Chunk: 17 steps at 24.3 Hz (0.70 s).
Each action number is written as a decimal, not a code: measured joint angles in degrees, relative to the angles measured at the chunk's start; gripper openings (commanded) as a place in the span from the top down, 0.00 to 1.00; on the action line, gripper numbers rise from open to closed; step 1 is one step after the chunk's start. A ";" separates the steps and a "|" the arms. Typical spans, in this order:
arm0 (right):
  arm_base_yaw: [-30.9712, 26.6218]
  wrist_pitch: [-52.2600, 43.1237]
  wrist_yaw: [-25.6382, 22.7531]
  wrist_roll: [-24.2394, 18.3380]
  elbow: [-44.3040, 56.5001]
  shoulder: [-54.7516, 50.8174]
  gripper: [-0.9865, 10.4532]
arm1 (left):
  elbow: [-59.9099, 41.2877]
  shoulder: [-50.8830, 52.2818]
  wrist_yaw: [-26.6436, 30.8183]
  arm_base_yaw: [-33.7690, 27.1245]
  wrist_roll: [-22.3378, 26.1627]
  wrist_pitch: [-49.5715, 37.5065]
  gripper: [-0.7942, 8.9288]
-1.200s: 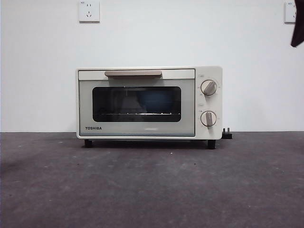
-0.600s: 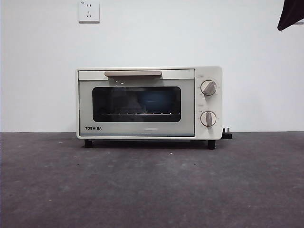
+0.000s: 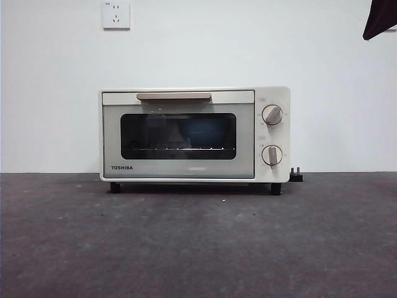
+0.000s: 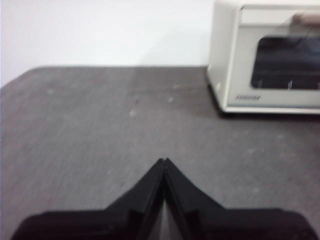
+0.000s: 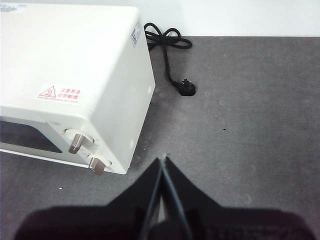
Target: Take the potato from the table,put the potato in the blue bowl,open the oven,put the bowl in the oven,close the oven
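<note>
The oven (image 3: 195,135) stands on the table (image 3: 198,242) against a white wall, its door shut, the beige bar handle (image 3: 173,96) across the top of the door and two round knobs (image 3: 272,114) stacked on its right panel. Through the dark glass a bluish shape (image 3: 205,131) sits above the wire rack, likely the blue bowl, though the glass is too dim to be sure; the potato cannot be made out in any view. The left gripper (image 4: 164,161) hangs low over bare table, jaws pressed together to a point and holding nothing, with the oven well apart from it, ahead and off to its right so that only the oven's left corner and part of the door show in the left wrist view. The right gripper (image 5: 163,159) sits higher, looking down on the oven's top and its knob side, also pinched together and empty; the oven's right front corner lies near the jaw tips, just to their left, without touching them. Behind the oven's right side a black power cord (image 5: 167,40) lies coiled on the table, its plug (image 5: 187,87) resting loose. In the front view a dark arm tip (image 3: 378,17) shows at the top right corner.
</note>
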State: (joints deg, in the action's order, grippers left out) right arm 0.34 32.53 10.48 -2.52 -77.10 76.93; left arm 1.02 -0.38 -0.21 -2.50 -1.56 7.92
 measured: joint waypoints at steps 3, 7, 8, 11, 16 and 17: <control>0.00 0.00 0.02 0.00 0.00 0.00 0.91 | 0.00 0.00 1.40 0.00 -0.02 2.34 0.92; 0.00 0.00 0.02 0.00 0.00 0.00 0.91 | 0.00 0.02 1.55 0.00 -0.04 2.34 0.92; 0.00 0.00 0.00 0.00 0.00 0.00 0.91 | 0.00 0.02 1.44 0.00 -0.07 2.34 0.92; 0.00 0.00 0.00 0.00 0.00 0.00 0.91 | 0.00 0.02 0.42 0.00 -0.66 2.25 0.92; 0.00 0.00 0.00 0.00 0.00 0.00 0.91 | 0.00 -0.11 0.00 0.00 -1.07 2.23 0.92; 0.00 0.00 0.00 0.00 0.00 0.00 0.91 | 0.00 -0.22 0.00 0.00 -1.07 2.21 0.92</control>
State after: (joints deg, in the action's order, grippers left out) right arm 0.34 32.53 10.48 -2.52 -77.10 76.93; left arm 1.02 -0.60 -0.21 -2.50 -2.63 10.13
